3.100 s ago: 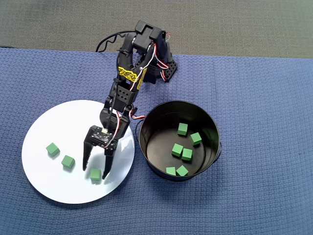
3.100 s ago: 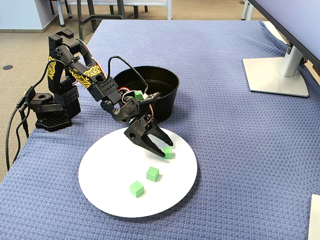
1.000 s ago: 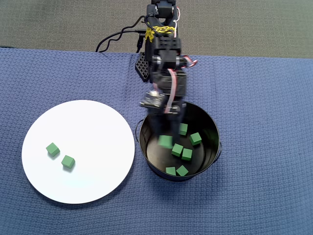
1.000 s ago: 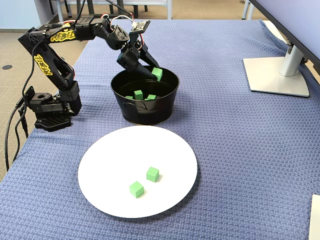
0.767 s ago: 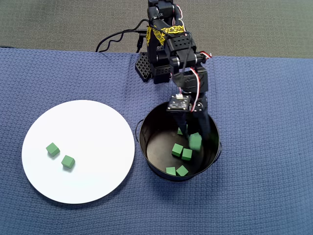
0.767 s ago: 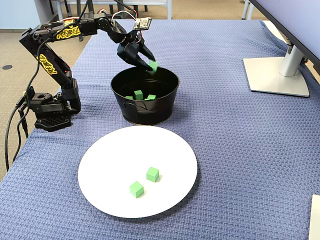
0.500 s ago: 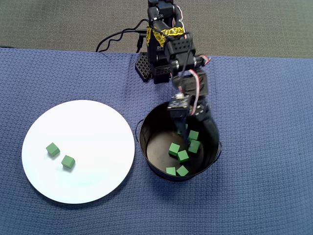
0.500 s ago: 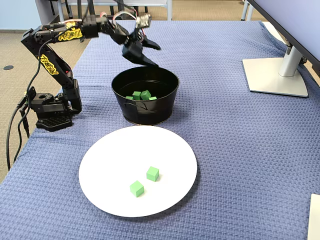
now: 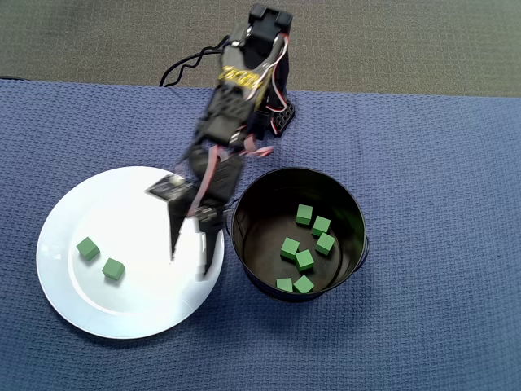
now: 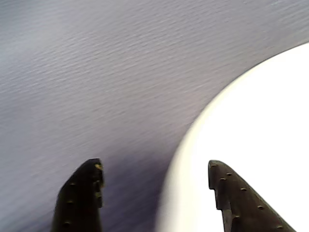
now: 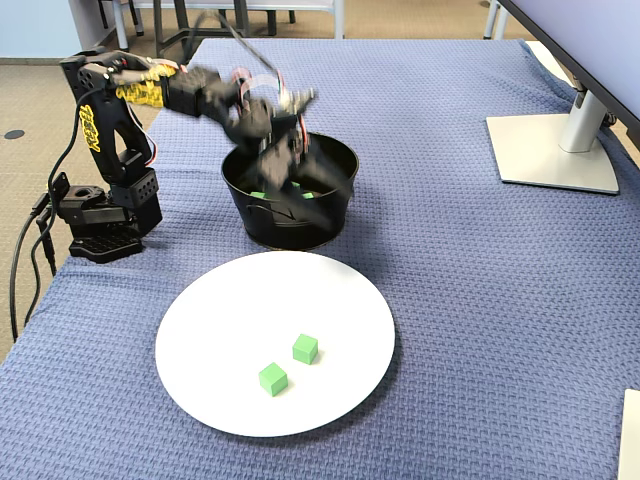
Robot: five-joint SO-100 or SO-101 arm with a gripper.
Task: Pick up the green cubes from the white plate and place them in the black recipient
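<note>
With seven small matte green cubes inside the round black metal pot, two remain on the glossy white plate; the pincer is partly open, empty.

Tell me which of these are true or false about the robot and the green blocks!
1. Two green cubes lie on the white plate. True.
2. The black pot is empty. False: seven green cubes lie inside it in the overhead view.
3. The tool is holding a cube. False: the wrist view shows its fingers apart with nothing between them.
4. The tool is over the pot. False: in the overhead view it hangs over the plate's right side.
5. The plate and the pot sit on a blue cloth. True.
</note>
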